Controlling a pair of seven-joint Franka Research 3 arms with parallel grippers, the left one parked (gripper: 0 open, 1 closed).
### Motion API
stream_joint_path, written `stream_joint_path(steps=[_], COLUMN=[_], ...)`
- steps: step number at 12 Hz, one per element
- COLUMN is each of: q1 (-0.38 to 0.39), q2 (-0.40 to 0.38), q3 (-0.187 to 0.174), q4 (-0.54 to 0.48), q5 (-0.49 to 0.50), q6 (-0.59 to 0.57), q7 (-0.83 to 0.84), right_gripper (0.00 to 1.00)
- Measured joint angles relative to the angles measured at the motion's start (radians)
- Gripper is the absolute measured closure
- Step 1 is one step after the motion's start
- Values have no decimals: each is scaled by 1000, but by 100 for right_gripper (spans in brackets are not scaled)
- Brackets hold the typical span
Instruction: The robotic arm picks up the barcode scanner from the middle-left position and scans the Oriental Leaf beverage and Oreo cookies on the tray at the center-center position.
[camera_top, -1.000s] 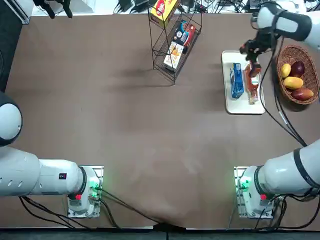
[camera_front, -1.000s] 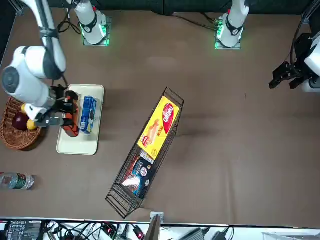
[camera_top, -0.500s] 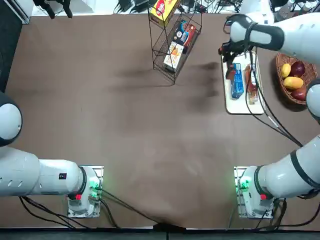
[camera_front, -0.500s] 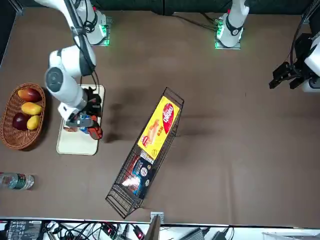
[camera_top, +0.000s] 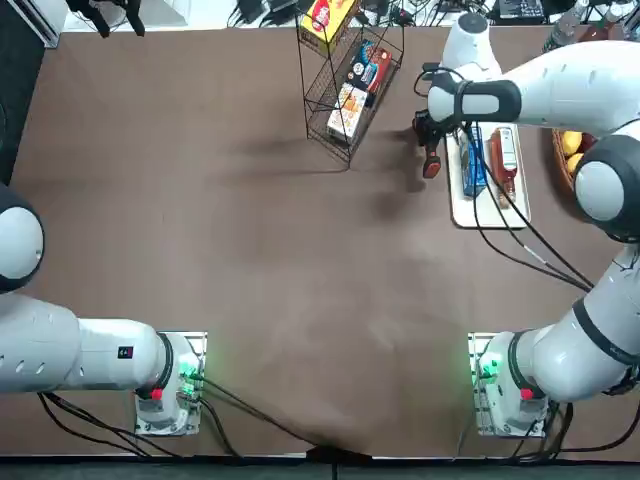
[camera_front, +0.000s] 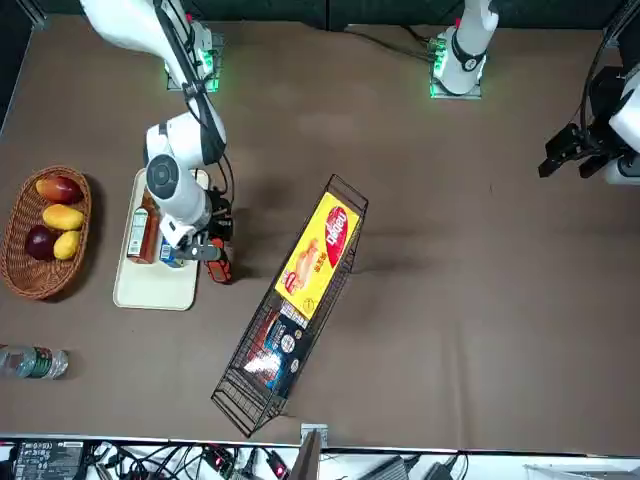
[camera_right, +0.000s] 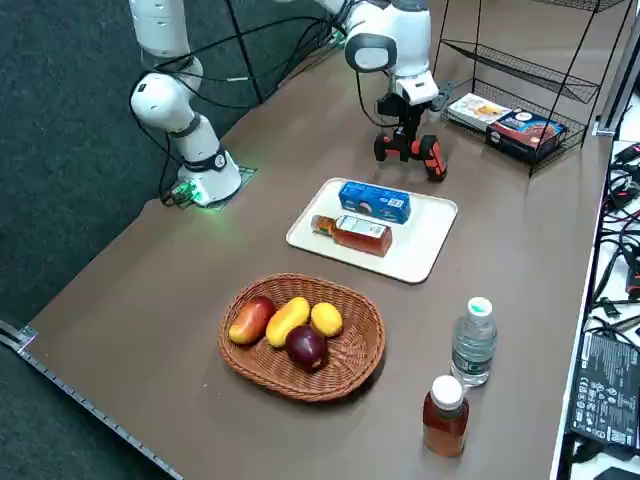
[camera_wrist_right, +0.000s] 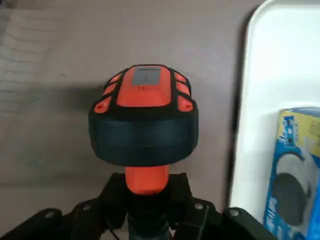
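My right gripper (camera_top: 430, 138) is shut on the barcode scanner (camera_top: 432, 162), a black gun-shaped tool with a red-orange end (camera_right: 433, 158). It sits low over the brown table, just outside the long edge of the white tray (camera_top: 488, 212) that faces the wire rack. In the wrist view the scanner's head (camera_wrist_right: 144, 120) fills the middle, with its handle clamped between the fingers. On the tray lie the blue Oreo cookies (camera_right: 373, 201) and the amber Oriental Leaf beverage (camera_right: 350, 232), side by side and lying flat. The robotic arm (camera_top: 560, 85) stretches across the tray's far end.
A tilted wire rack (camera_top: 350, 80) with boxed goods stands left of the scanner. A wicker basket (camera_right: 368, 335) of fruit sits beyond the tray's other side. A clear water bottle (camera_right: 473, 342) and an orange-brown bottle (camera_right: 445, 415) stand near the table's far edge.
The right arm has swung with the scanner from the basket side of the tray, across the bottle and the packet, to the table on the rack side.
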Motion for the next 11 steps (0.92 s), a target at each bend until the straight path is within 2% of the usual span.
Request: stream_joint_path(steps=[6, 11], q1=[8, 14], q2=[42, 42], q3=[-1, -4], q4=[-23, -38], q5=[0, -1], q6=[102, 124], q7=[0, 1], right_gripper=[58, 58])
